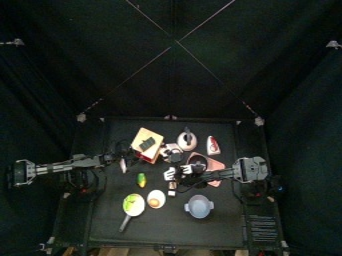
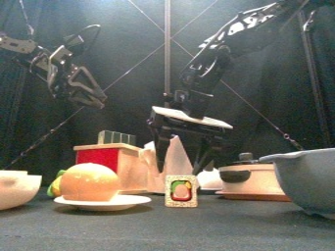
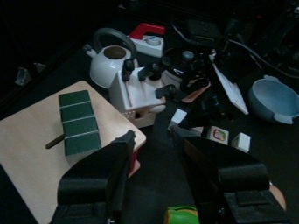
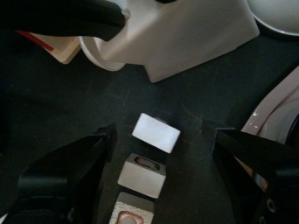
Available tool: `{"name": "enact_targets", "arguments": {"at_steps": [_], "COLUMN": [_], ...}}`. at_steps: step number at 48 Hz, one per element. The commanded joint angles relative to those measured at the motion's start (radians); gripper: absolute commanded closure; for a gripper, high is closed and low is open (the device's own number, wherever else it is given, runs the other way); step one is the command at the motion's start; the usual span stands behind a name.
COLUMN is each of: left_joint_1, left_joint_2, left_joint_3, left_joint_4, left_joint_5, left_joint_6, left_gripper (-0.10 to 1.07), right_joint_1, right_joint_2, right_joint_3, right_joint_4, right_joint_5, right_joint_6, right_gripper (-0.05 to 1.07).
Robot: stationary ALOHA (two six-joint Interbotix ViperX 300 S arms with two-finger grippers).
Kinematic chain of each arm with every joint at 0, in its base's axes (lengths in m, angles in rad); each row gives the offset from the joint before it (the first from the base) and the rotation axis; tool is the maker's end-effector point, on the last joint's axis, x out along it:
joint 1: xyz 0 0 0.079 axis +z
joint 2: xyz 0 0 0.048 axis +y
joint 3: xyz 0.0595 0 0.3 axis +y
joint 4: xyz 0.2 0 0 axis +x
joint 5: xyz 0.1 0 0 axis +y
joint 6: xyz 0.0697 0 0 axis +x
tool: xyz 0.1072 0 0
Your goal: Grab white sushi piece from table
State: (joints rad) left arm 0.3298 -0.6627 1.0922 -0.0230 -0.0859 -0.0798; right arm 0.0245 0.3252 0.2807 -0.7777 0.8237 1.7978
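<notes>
Jaws of the right pincer (image 4: 158,162) stand wide, straddling the white sushi piece (image 4: 156,131), which lies flat on the counter (image 4: 70,105). Just beside it sits another sushi piece (image 4: 140,172); closing off-centre would likely catch that one instead, or nudge the white block away. The left pincer (image 3: 158,166), also apart, rests over a board.

the right gripper (image 4: 158,162) hangs wide-jawed over the white sushi piece (image 4: 156,131), with bare table (image 4: 70,105) on either side of the block. just beside it lies another small sushi piece (image 4: 142,172), crowding one flank. a pale tilted container (image 4: 176,39) looms near beyond it, and a plate rim (image 4: 274,109) seems to edge in at the side.
</notes>
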Motion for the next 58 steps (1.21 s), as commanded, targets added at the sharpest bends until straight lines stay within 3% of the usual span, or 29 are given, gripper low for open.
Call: {"name": "enact_targets", "arguments": {"at_steps": [1,30,46,58], "left_joint_1": [0.002,0.003,0.002,0.003], "left_joint_2": [0.000,0.000,0.000,0.002], "left_joint_3": [-0.012,-0.011,-0.011,-0.006], "left_joint_4": [-0.003,-0.003,-0.003,-0.003], "left_joint_5": [-0.008,-0.006,-0.006,-0.006], "left_joint_6": [0.000,0.000,0.000,0.000], "left_gripper": [0.19,0.19,0.19,0.19], "right_joint_1": [0.000,-0.012,-0.031,-0.034], "right_joint_2": [-0.014,0.011,0.011,0.005], "right_joint_3": [-0.023,-0.017,-0.018,-0.017], "right_joint_4": [-0.005,-0.009,-0.014,-0.008], "right_joint_5": [0.000,-0.032,-0.034,-0.034], "right_joint_6": [0.003,0.000,0.000,0.000], "right_gripper": [-0.02,0.00,0.20,0.21]}}
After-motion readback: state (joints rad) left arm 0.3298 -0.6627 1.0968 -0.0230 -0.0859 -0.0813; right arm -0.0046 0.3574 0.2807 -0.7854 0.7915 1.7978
